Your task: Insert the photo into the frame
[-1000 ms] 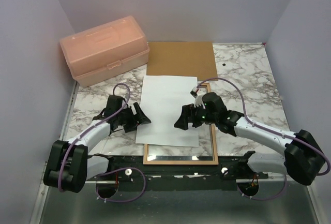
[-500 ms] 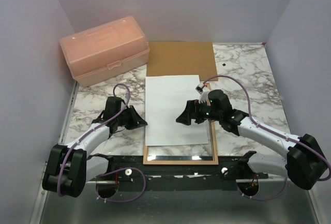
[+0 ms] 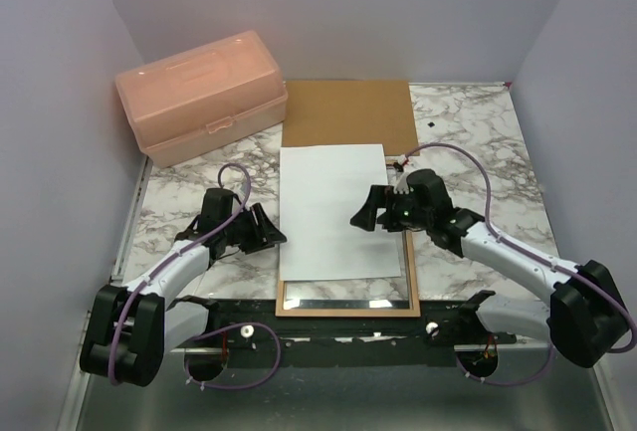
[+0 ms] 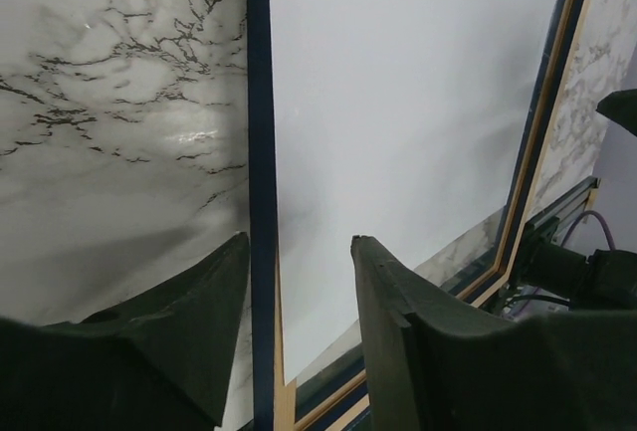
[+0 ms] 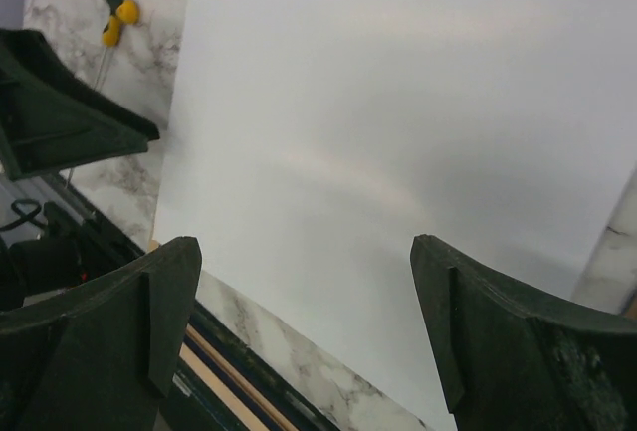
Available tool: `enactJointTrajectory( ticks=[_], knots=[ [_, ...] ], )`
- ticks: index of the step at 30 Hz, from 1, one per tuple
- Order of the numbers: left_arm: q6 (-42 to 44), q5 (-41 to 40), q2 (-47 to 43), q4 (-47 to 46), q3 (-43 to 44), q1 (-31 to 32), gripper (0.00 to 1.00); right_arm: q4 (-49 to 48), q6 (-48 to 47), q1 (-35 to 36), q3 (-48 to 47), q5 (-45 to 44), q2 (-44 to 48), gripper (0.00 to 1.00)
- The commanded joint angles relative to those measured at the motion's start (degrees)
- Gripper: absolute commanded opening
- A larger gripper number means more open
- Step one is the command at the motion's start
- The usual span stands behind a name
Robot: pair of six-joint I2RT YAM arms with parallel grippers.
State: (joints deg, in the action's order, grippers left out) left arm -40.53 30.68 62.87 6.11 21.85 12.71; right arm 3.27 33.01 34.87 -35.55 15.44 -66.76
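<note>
The photo point(image 3: 333, 207) lies blank white side up on the frame point(image 3: 410, 272), squared to it and covering all but a strip of pane near me. The frame lies flat, showing light wood with a navy edge point(image 4: 259, 152). My left gripper point(image 3: 271, 232) is at the frame's left edge. Its jaws point(image 4: 296, 247) stand partly open over the navy bar and the photo's left margin point(image 4: 398, 132), holding nothing. My right gripper point(image 3: 370, 214) hovers wide open over the right half of the photo point(image 5: 398, 132), with nothing between its fingers point(image 5: 304, 252).
A brown backing board point(image 3: 348, 107) lies beyond the frame, partly under the photo's far end. A peach plastic box point(image 3: 199, 93) stands at the back left. White-and-grey marble table point(image 3: 478, 152) shows on both sides, and walls close in left, right and behind.
The photo has turned from skewed to square with the frame and shifted right. My right gripper moved back to the right. My left gripper closed, then partly reopened at the frame's left edge.
</note>
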Motion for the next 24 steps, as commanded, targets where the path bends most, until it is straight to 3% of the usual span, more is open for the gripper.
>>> enactJointTrajectory(
  ticks=[1, 5, 6, 16, 20, 24],
  knots=[
    [2.61, -2.93, 0.48, 3.07, 1.76, -0.22, 0.51, 7.26, 2.61, -4.01, -1.37, -9.24, -1.14, 0.95],
    [2.92, -3.43, 2.17, 3.15, 1.83, -0.23, 0.53, 11.54, 2.33, -6.14, -2.42, -17.48, -2.39, 0.95],
    [3.35, -3.08, 4.73, 2.81, 2.39, -0.14, 0.55, 13.11, -0.48, -6.13, -5.58, -19.53, -6.49, 0.95],
    [2.23, 0.05, 9.26, -0.01, 3.37, 0.03, 0.58, 11.52, -2.82, -6.14, -11.24, -15.88, -20.37, 0.93],
    [2.3, 0.62, 9.8, -0.38, 3.44, 0.14, 0.58, 10.12, -2.0, -6.16, -10.79, -15.89, -22.24, 0.93],
    [2.31, 1.32, 9.82, -1.22, 3.06, 0.26, 0.58, 7.0, -1.13, -6.05, -9.31, -9.49, -22.63, 0.93]
  ],
)
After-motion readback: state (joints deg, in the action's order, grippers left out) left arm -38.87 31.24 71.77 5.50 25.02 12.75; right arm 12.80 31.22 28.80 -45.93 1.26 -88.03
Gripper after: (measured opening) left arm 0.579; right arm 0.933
